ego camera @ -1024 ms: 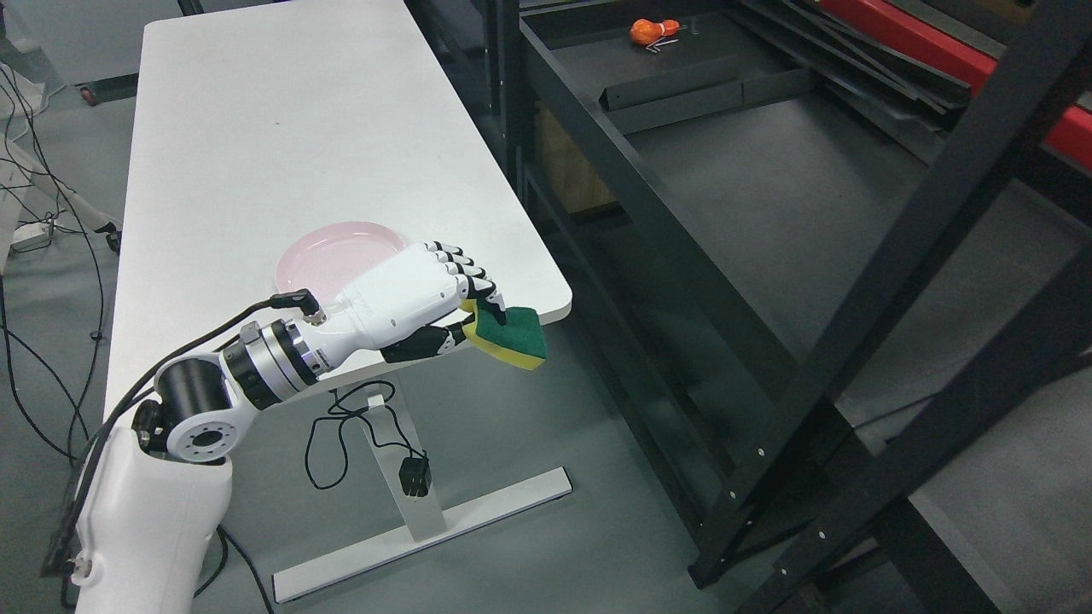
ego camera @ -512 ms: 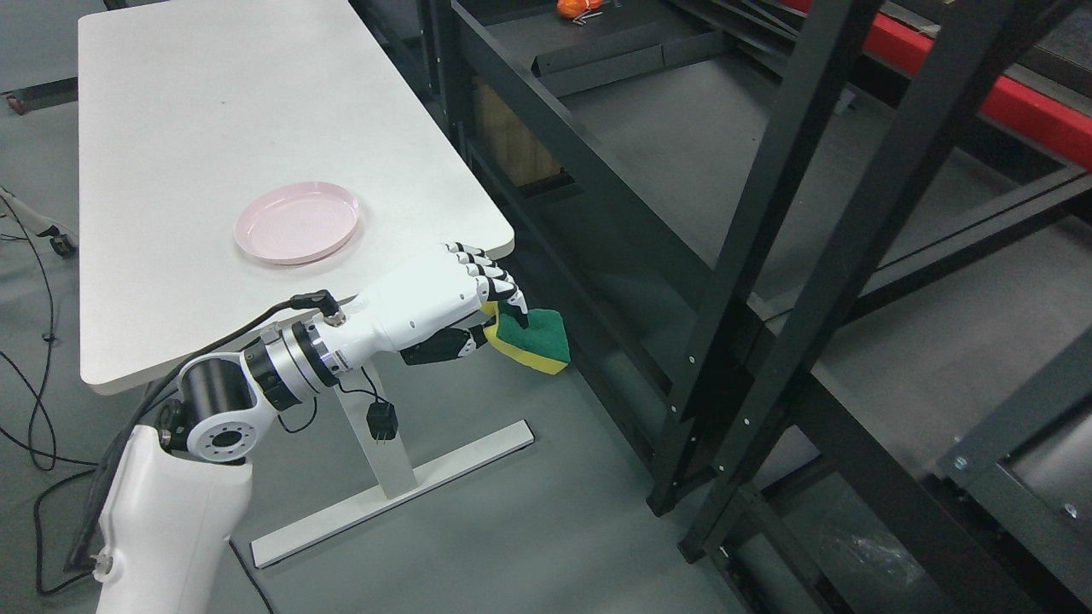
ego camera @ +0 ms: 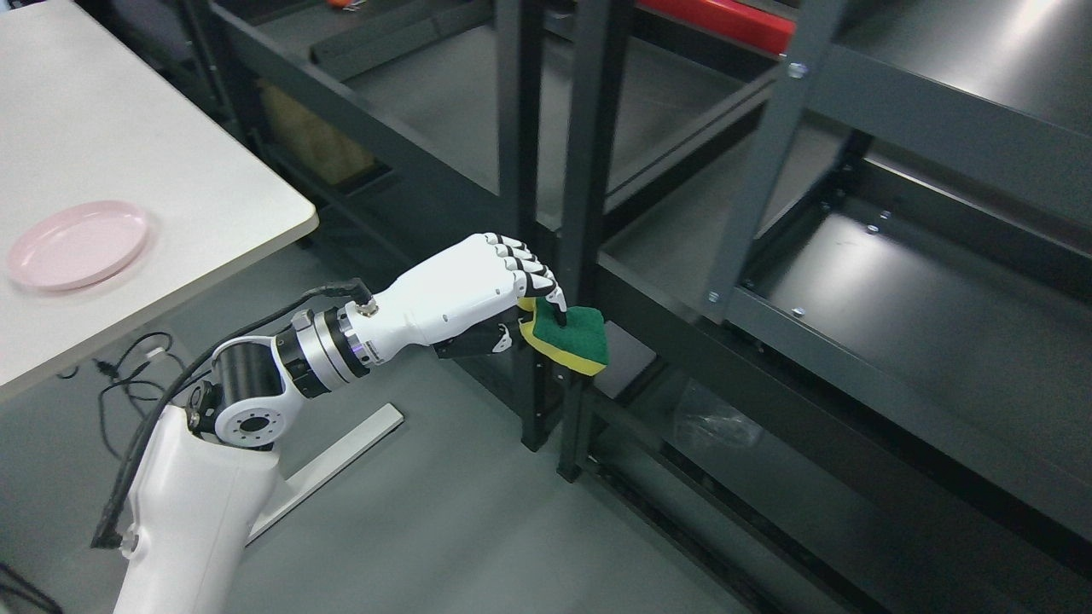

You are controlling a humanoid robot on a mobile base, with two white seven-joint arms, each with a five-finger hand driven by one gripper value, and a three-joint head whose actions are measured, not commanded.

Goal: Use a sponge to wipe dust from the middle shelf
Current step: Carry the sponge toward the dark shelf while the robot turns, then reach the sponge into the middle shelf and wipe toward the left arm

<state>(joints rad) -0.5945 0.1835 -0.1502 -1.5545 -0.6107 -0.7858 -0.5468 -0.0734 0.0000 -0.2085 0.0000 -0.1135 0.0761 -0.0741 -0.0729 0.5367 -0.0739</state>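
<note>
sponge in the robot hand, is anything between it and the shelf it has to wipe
Yes. The left robot hand holds the sponge right in front of two black upright posts at the rack's corner. The shelf surface lies beyond them to the right, so the sponge probably has to pass right of the posts.

Even, sharp overhead light; glare on the right shelf (ego camera: 896, 281).
</note>
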